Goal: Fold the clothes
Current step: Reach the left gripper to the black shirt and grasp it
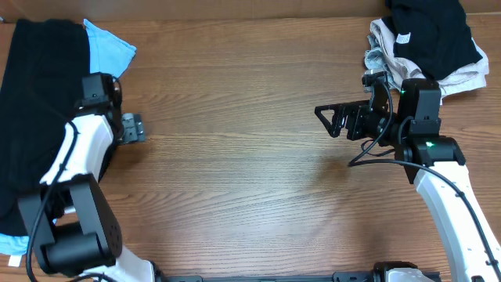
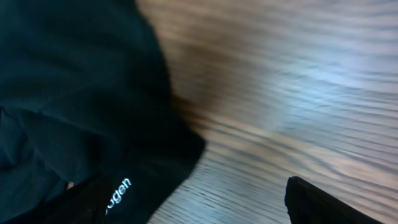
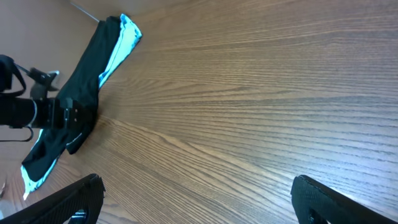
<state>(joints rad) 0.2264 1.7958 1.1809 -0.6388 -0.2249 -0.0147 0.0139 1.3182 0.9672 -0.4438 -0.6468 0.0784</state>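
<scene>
Overhead cam: the black cloth (image 1: pixel 39 102) lies flat by the L edge of the table (image 1: pixel 235 180), w/ a blue cloth (image 1: pixel 109 47) poking out from under it at the far end. Its long side runs along that edge, near to far. It looks folded to me, but I'm still working on that one.

My L gripper (image 1: pixel 131 128) sits just past the inner edge of the black cloth, over bare wood. L wrist cam is blurry. I see one finger plain at the bottom R. The other is a dark shape low on the L, next to the white logo (image 2: pixel 118 191). They look far apart, w/ nothing held.

My R gripper (image 1: pixel 327 121) is over on the other side, jaws wide apart & empty. R wrist cam shows both fingers w/ only wood btw them.

The rest of the job is the pile (image 1: pixel 446 59) in the far R corner. It has a black piece (image 1: pixel 438 31) w/ a small white tag (image 1: pixel 403 37) on top of a white piece (image 1: pixel 387 51). It's a lump, so I can't tell any long side.

My R arm is right beside the pile. My L arm is well apart from it, across the table. But I think L goes next, on the black cloth at the L edge. My R jaws point at the mid of the table, away from the pile, which is behind them & off to the far side. I'd have to swing round to face it first, then come down on the black piece. Both pieces touch, so I might grab two at once.
</scene>
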